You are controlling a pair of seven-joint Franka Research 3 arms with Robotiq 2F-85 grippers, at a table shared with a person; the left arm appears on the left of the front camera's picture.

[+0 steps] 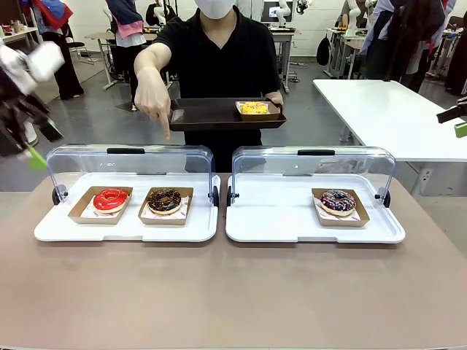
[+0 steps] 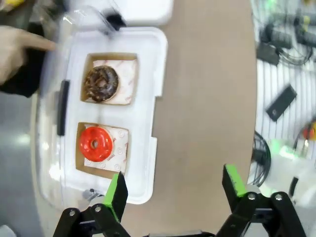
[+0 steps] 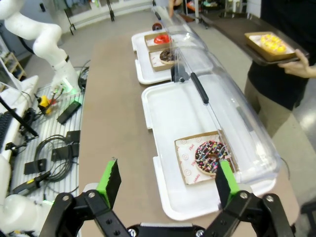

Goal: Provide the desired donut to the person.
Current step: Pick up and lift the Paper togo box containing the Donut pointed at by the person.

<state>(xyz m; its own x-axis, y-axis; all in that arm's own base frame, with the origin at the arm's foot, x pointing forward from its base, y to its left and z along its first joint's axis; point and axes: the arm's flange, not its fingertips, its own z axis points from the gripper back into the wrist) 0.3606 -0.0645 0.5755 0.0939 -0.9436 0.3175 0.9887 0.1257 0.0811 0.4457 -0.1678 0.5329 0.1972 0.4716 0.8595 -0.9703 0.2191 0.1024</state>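
Front, left tray (image 1: 124,232): chocolate donut (image 1: 165,200) at right end, red donut (image 1: 110,198) at left end; hand (image 1: 152,98) points down above the chocolate.
Left wrist, left gripper (image 2: 175,183): jaws apart; chocolate donut ahead-left, past the red; likely the nearer arm.
Right wrist, right gripper (image 3: 168,175): jaws apart; right tray (image 3: 168,106) ahead.

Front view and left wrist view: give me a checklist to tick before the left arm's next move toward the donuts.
1. Request readable: ok. The person's pointing hand aims down at the chocolate-glazed donut in its brown card box, not the red-glazed donut.
2. Clear plastic lid over that white tray raised: ok.
3. Left gripper open: ok.
4. Pointing hand clear of the reach path: cannot tell; it hangs near the lid.
5. Room on the person's dark serving tray: ok, bare beside the yellow donut.
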